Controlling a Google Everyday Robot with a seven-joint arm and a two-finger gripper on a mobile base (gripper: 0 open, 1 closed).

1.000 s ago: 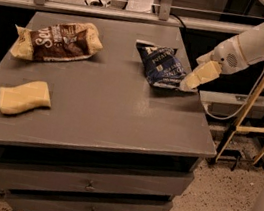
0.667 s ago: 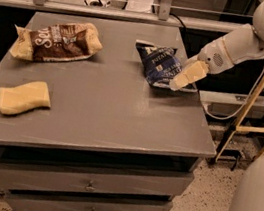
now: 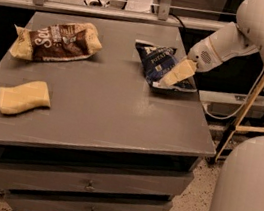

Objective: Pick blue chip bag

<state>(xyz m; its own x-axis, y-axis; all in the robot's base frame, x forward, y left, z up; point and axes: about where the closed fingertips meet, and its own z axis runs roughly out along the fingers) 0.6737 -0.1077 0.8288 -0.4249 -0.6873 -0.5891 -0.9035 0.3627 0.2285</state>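
The grey tabletop (image 3: 116, 110) carries a brown bag (image 3: 57, 41) at ten o'clock, a yellow sponge (image 3: 23, 97) at eight, and the blue chip bag (image 3: 155, 61) at two, with the end effector (image 3: 171, 78) over that bag's right side.

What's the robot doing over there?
The robot's arm reaches over a gray drawer cabinet, and its end effector is down at the blue chip bag near the back right corner. The bag lies on the top, not lifted. A brown chip bag and a yellow sponge sit apart on the left.
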